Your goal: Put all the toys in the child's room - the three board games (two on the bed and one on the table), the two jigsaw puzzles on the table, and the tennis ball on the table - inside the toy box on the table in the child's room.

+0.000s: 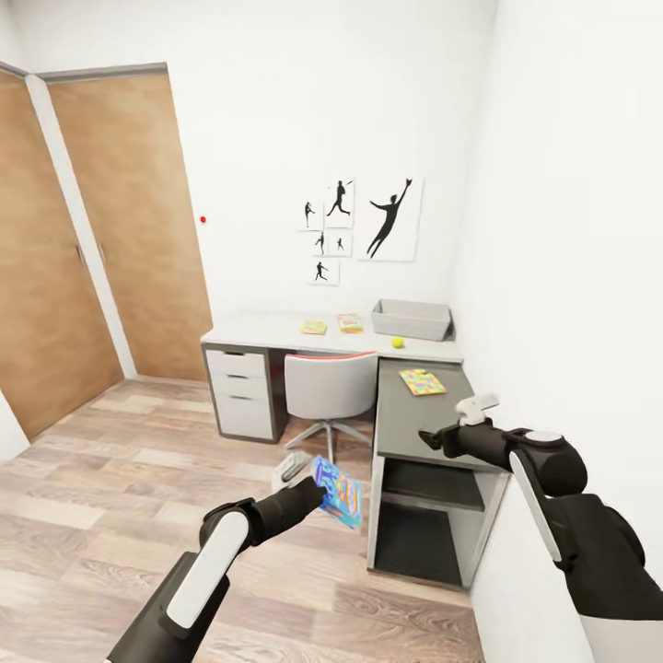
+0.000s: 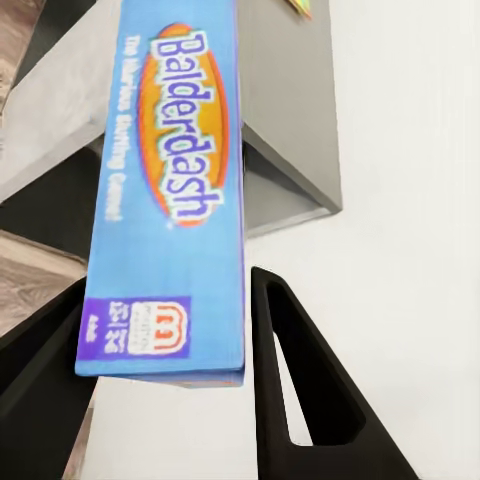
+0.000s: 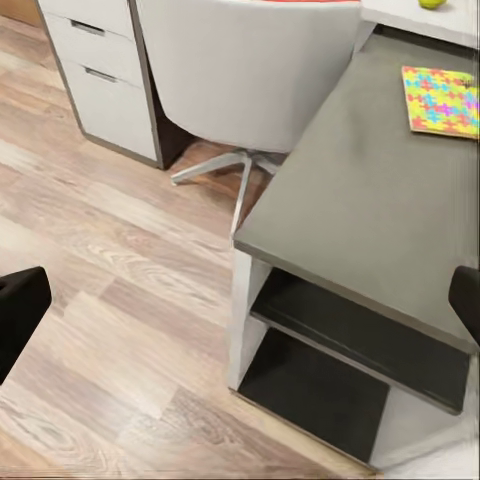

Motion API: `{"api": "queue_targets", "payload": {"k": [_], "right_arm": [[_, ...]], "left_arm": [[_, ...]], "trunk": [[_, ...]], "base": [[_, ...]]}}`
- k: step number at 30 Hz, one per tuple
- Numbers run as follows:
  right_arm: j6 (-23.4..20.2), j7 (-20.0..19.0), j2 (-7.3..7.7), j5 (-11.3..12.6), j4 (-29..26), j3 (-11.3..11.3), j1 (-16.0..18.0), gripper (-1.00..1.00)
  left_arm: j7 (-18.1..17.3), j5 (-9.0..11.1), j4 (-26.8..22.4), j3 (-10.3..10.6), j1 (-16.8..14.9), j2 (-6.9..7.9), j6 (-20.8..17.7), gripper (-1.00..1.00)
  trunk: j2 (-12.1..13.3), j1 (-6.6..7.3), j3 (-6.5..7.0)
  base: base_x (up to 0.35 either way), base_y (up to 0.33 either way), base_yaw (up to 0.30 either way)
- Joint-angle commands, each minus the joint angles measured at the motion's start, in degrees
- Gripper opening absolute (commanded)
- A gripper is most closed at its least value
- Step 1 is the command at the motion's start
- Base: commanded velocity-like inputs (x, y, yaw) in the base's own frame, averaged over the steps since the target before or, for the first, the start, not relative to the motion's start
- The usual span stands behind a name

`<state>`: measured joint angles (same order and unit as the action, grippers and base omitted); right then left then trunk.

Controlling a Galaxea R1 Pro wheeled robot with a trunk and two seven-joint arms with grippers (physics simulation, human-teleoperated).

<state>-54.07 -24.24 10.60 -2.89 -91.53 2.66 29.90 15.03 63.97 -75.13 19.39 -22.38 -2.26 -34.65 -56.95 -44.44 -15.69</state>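
— Head view first: what's closest to us?

— The left gripper [image 1: 318, 493], out low over the wooden floor [image 1: 110, 488], clamped on the blue board game [image 1: 339, 493]. In the left wrist view that box [image 2: 175, 190] reads "Balderdash" and sits between the two dark fingers [image 2: 295, 390], pinched at its end.

— And the other arm?

— The right gripper [image 1: 433, 438] hangs at the front edge of the lower dark grey corner section [image 1: 405, 424] of the table. Its jaws are spread wide with nothing between them; the right wrist view shows one fingertip [image 3: 20, 310] at either margin, far apart.

— What lies on that corner section?

— One jigsaw puzzle [image 1: 423, 381], flat, toward the back. The right wrist view catches it [image 3: 443, 100] too.

— Farther on?

— A grey chair [image 1: 330, 387] tucked under the pale top of the table [image 1: 267, 330]. On that top, a second jigsaw puzzle [image 1: 314, 327], just beside it a flat colourful board game [image 1: 350, 322], then the tennis ball [image 1: 398, 342] near the front edge. Behind the ball, against the wall, sits the toy box [image 1: 411, 319]. I cannot see what is inside it.
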Motion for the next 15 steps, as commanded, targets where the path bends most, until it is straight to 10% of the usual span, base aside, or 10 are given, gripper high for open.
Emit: {"api": "queue_targets", "payload": {"k": [1, 7, 10, 15], "right_arm": [[-0.2, 0.3, -0.23, -0.5, 0.1, 0.6, 0.1, 1.00], [0.0, 2.1, -1.49, -0.1, 1.3, 3.3, 0.5, 1.00], [0.1, 2.4, -6.47, 0.1, 1.5, 3.2, 1.2, 1.00], [2.6, 2.4, -10.43, -0.2, 1.5, 3.9, 1.2, 1.00]], "left_arm": [[0.6, 0.9, -0.1, 0.0, 0.0, 0.18, 0.0, -1.00], [1.0, 1.0, 0.0, -0.6, 0.1, 1.48, -0.1, -1.00], [1.1, 0.6, 0.3, -3.9, 1.4, 1.96, -0.1, -1.00], [1.2, 0.4, 1.8, -5.8, 2.4, 2.63, -0.1, -1.00]], "trunk": [[-0.1, -0.01, -0.08], [-0.1, -0.01, -0.08], [-0.1, -0.01, -0.08], [-0.1, -0.01, -0.08]], "base": [[0.000, 0.000, -0.295], [0.000, 0.000, -0.295], [0.000, 0.000, -0.291], [0.000, 0.000, -0.080]]}}
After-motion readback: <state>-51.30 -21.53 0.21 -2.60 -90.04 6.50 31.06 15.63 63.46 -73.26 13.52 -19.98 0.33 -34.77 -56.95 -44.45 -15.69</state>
